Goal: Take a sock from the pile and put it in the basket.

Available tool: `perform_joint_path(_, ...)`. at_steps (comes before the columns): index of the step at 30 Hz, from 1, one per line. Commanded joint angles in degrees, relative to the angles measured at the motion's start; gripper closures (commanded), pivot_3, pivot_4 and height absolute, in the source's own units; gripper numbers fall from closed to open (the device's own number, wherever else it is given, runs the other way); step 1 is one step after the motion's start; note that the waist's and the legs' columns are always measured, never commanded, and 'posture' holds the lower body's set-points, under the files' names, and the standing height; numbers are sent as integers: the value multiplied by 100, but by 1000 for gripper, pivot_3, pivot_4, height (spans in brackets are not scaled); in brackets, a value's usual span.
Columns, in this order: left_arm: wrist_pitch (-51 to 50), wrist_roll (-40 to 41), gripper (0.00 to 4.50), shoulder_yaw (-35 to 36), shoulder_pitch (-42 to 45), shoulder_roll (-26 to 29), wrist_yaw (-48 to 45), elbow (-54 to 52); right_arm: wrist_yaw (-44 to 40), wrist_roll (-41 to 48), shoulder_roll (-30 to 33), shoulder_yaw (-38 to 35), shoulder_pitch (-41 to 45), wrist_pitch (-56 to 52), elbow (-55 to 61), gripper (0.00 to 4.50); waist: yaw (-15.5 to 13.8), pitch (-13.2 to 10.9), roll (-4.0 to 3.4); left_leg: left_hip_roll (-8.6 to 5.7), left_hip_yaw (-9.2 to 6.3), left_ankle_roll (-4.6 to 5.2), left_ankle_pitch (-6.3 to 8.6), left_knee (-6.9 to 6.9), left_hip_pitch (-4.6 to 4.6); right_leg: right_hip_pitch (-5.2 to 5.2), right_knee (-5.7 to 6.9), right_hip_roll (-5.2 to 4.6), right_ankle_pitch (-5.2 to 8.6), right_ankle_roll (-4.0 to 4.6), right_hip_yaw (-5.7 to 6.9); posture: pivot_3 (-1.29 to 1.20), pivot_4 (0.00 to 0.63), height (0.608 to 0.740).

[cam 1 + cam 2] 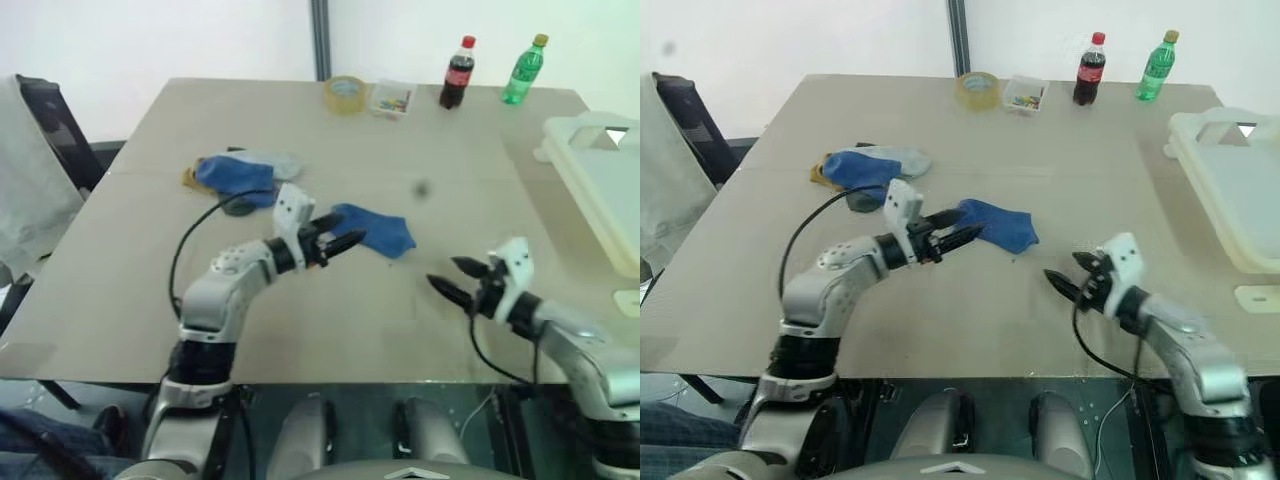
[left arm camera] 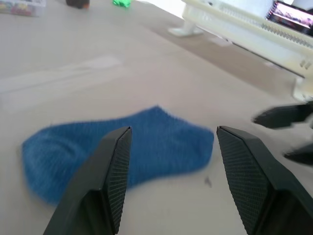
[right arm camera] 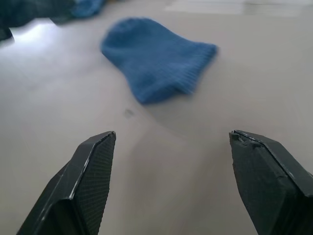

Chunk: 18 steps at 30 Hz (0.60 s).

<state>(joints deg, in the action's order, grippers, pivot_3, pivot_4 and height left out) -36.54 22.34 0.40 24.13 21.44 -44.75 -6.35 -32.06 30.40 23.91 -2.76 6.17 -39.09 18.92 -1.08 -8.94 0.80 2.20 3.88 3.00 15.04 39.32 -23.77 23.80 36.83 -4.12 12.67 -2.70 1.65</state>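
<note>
On the left side of the table (image 1: 120, 300) lies the pile (image 1: 240, 178): one blue sock on top, a light grey one behind it, a bit of mustard yellow at its left edge and a dark grey piece at the front, so four colours can be counted. One more blue sock (image 1: 375, 230) lies flat by itself near the middle of the table, well apart from the pile.

The left gripper (image 1: 340, 240) reaches forward and to the right from a bent arm, almost level, with its tips at the near left end of the lone blue sock. Its two black fingers (image 2: 115, 166) stand apart with nothing between them; in the left wrist view the sock lies on the table just beyond them.

Along the far edge stand one roll of tape (image 1: 345, 93), one small clear box (image 1: 391, 99) with coloured bits inside, one dark cola bottle (image 1: 457, 73) and one green bottle (image 1: 524, 70).

The right gripper (image 1: 455, 280) points towards the left and slightly down, above bare table, near the lone sock but not touching it. Its jaws are spread wide and hold nothing.

At the right edge sits one off-white basket (image 1: 590, 170), away from both grippers and both groups of socks.
</note>
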Motion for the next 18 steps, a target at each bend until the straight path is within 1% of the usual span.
perform_joint_path(1, 955, -280, 1544, 18, 50, 198, -219, 564, 473, 57, -433, 176, 564, -515, -382, 702, -2, -1, 1, -1, 1, 0, 0, 1, 0, -2, -4, 0, -1, -1, 1, 0, 150, 740)
perform_joint_path(3, 1761, -517, 1544, -52, 349, 120, -284, 1355, 715, 88, -728, 128, 920, -728, -724, 702, 4, 0, 1, -6, 6, 2, 1, 2, 2, -4, -6, -3, 0, 0, -3, 0, 150, 740)
perform_joint_path(5, 2264, -621, 1544, -23, 866, -79, -225, 2181, 983, 165, -969, -47, 1209, -947, -1004, 702, -18, -1, 3, -10, 6, 2, 0, 4, 0, -5, -4, -1, -1, 0, 0, 0, 150, 740)
perform_joint_path(9, 2970, -834, 1544, -107, 1605, -213, -476, 3400, 1146, 282, -1087, -262, 1446, -1217, -1157, 702, 6, -2, 5, -11, 14, 1, -3, 9, -6, -9, -1, 7, -3, -2, 8, 0, 150, 740)
perform_joint_path(12, 3507, -1084, 1550, -193, 2009, -225, -598, 4311, 1275, 348, -1215, -380, 1559, -1249, -1233, 1495, 63, -2, 5, -10, 18, 1, -2, 1, -4, -7, -3, 8, -4, -4, 5, 0, 150, 740)
perform_joint_path(14, 3674, -1200, 1550, -240, 2193, -261, -698, 4794, 1306, 275, -1279, -294, 1569, -1214, -1251, 2316, 81, -2, 5, -10, 22, 1, -2, -9, -4, -2, -3, 9, -3, -5, 4, 0, 150, 740)
perform_joint_path(17, 3821, -1385, 1550, -303, 2309, -290, -715, 5216, 1325, 178, -1326, -198, 1538, -1169, -1238, 3719, 134, -2, 5, -7, 21, 1, -2, -17, -8, 7, -1, 12, -3, -6, 6, 0, 150, 740)
perform_joint_path(18, 3816, -1397, 1550, -281, 2329, -306, -693, 5310, 1347, 159, -1346, -199, 1533, -1163, -1235, 4270, 146, -2, 5, -7, 21, 1, -2, -17, -10, 9, -1, 12, -3, -6, 7, 0, 150, 740)
